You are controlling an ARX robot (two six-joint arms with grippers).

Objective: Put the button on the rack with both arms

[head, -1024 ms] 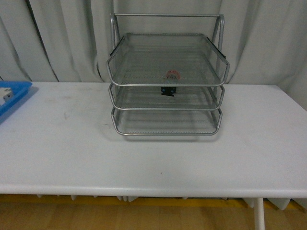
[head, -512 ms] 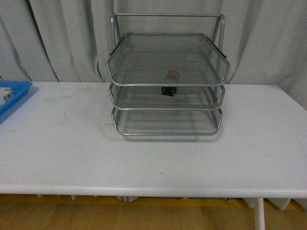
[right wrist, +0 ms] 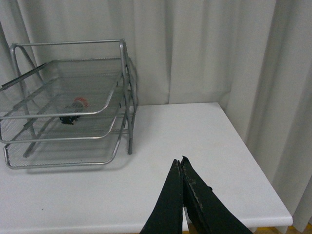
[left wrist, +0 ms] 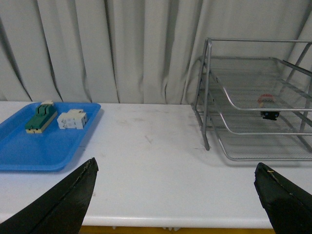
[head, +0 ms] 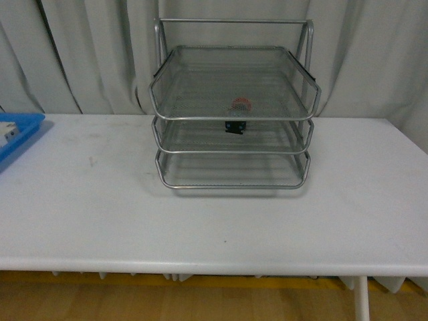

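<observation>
Three wire-mesh tiers make up the rack (head: 233, 117), which stands at the far middle of my white worktop (head: 214, 214), close to the pale grey curtain (head: 80, 53) that closes off the whole far side of the room. A strip of yellowish wooden floor (head: 200, 301) shows below the near edge of the worktop. At the far left lies a blue tray (left wrist: 44, 141) holding a green-and-beige block (left wrist: 39, 118) and a white block (left wrist: 72, 119) just beside it. I can read no brand, label or writing anywhere.

The button (head: 237, 115) sits in the middle tier of the rack, a little right of centre, seen partly through the mesh of the top tier. It lies on its side, red cap towards the back and dark body towards the front, resting on the mesh.

My left claw (left wrist: 175, 200) is spread wide, its two black fingertips (left wrist: 73, 195) far apart, above the near edge of the worktop and holding nothing. My right claw (right wrist: 181, 168) is pinched closed with its tips touching, empty, over the near right part of the worktop, well apart from the rack
</observation>
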